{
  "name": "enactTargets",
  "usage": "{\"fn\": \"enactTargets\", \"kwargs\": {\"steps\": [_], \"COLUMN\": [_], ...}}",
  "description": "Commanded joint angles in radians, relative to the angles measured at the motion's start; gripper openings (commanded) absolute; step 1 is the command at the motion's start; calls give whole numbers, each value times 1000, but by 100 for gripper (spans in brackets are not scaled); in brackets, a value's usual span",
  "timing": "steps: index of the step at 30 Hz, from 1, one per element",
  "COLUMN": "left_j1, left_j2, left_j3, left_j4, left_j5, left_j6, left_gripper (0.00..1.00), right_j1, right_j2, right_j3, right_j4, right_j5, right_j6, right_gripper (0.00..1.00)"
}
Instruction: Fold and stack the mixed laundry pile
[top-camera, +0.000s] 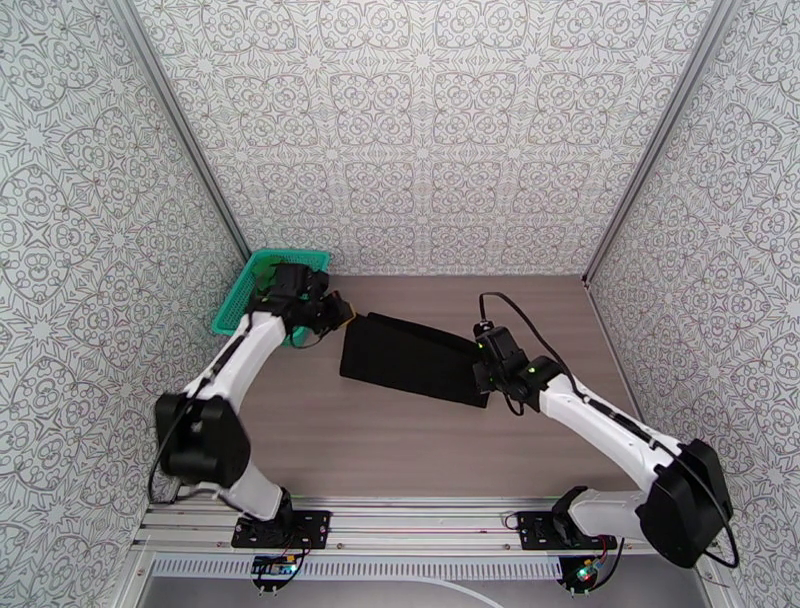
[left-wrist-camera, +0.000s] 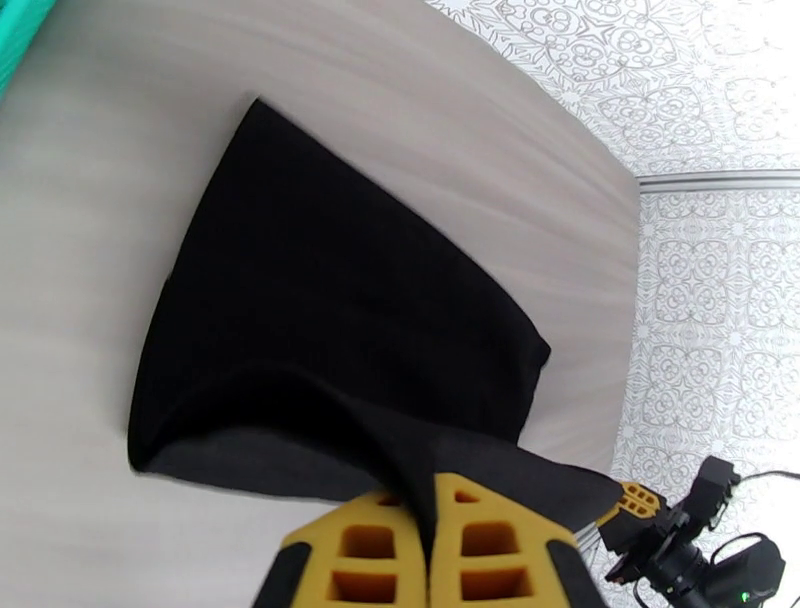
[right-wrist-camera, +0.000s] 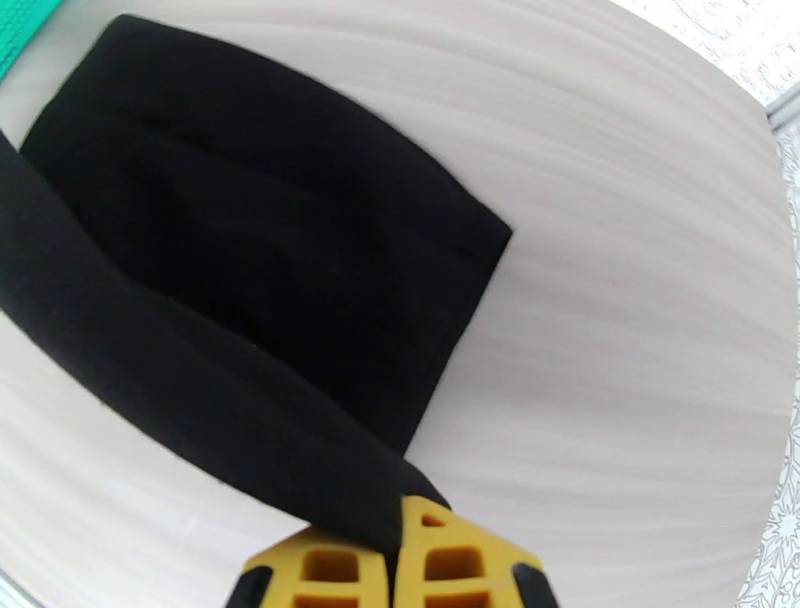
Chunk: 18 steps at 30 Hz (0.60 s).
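Left hand (left-wrist-camera: 430, 505) pinching black garment (left-wrist-camera: 340, 300) corner; right hand (right-wrist-camera: 405, 522) likewise | both cut off below; garment apparently folded

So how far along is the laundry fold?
Done: black garment lies part-folded, a flat rectangle on the table. In hand: left gripper and right gripper are both shut on one edge, held raised, likely for another fold. Left: finish this fold, then the rest of the pile and stacking.

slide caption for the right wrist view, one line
Right claw shut on a lifted edge of the black garment over the table.
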Motion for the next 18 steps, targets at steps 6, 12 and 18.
{"fn": "enactTargets", "kwargs": {"steps": [6,12,18], "left_j1": [19,20,24], "left_j2": [216,335,421], "left_j3": [219,288,332], "left_j4": [-39,-21,-7], "left_j5": [-79,-78,-92], "left_j6": [53,67,66], "left_gripper": [0,0,0], "right_j1": [-50,-84,-113], "right_j2": [88,180,287], "right_j3": [31,42,58], "right_j4": [83,160,241], "right_j5": [56,58,35], "right_j6": [-65,-88,-98], "right_gripper": [0,0,0]}}
